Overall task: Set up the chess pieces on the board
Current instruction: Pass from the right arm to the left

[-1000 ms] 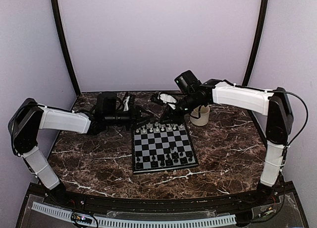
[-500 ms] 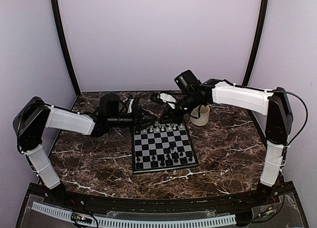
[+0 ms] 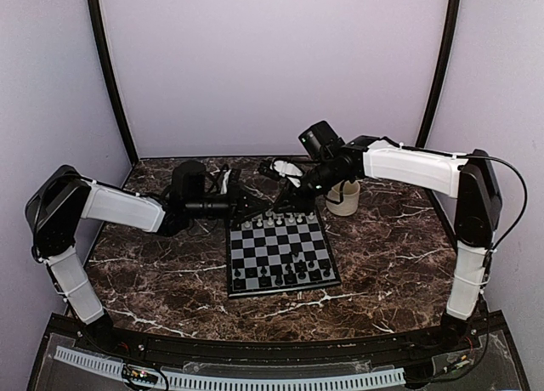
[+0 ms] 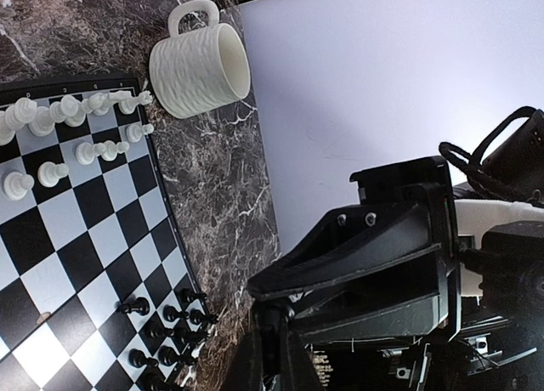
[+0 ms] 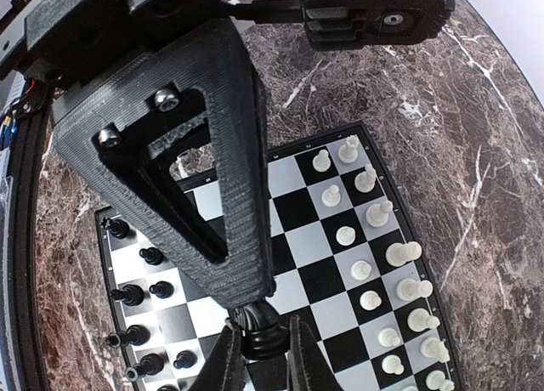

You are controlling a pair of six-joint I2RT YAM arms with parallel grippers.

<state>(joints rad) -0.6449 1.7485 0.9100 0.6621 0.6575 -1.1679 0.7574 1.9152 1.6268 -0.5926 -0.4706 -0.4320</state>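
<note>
We are looking at the board (image 3: 274, 253) lying square in the middle of the dark marble tabletop (image 3: 382, 255). White pieces (image 3: 276, 218) are standing in its two far rows and black pieces (image 3: 280, 278) are standing in its near rows. One black figure (image 3: 296, 253) is standing alone toward the middle right of the board. A cream mug (image 3: 342, 199) is sitting on the tabletop just off the board's far right corner.

The right arm is reaching in from the right, and its claw (image 5: 259, 357) is hanging over the board. In the right wrist view we are seeing its fingers (image 5: 228, 357) pinching a black piece (image 5: 258, 330) by its rounded top. The white rows are showing on one side of the fingers and the black rows on the other. We cannot tell whether the held piece is touching a square.

The left arm is stretching in from the left, and its claw (image 4: 274, 361) is hovering near the board's far left corner. Its fingers are standing slightly apart, and we are seeing a dark piece between them. From the top view the two claws are sitting close to each other above the far edge of the board.
</note>
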